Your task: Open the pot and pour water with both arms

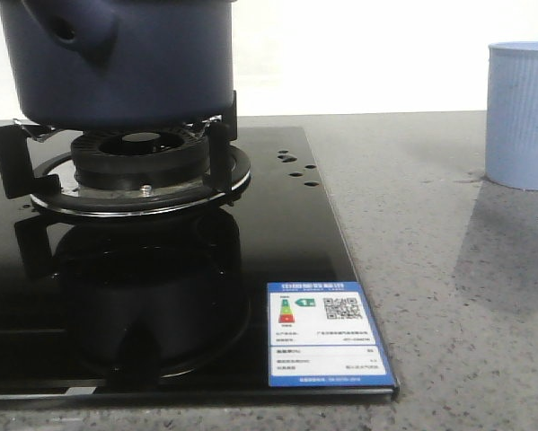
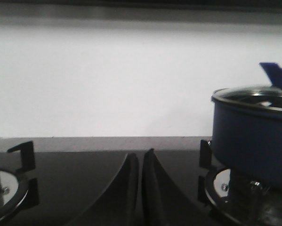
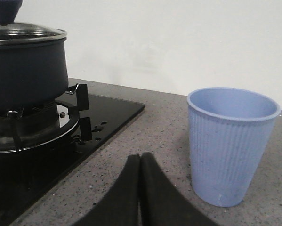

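The dark navy pot (image 1: 116, 63) stands on the gas burner (image 1: 143, 166) at the front view's upper left, its stubby side knob (image 1: 75, 31) facing the camera. A glass lid with a blue knob (image 2: 276, 75) covers the pot (image 2: 253, 136); the right wrist view shows the same pot (image 3: 28, 70) with its lid on. A light blue ribbed cup (image 1: 522, 115) stands upright on the counter to the right, and its mouth (image 3: 232, 103) shows no water. My left gripper (image 2: 141, 155) is shut and empty over the black hob, apart from the pot. My right gripper (image 3: 141, 157) is shut and empty beside the cup (image 3: 228, 146).
The black glass hob (image 1: 277, 242) carries an energy label (image 1: 327, 334) at its front right corner. A second burner (image 2: 4, 190) lies left of my left gripper. Grey speckled counter (image 1: 430, 269) runs between hob and cup. A white wall stands behind.
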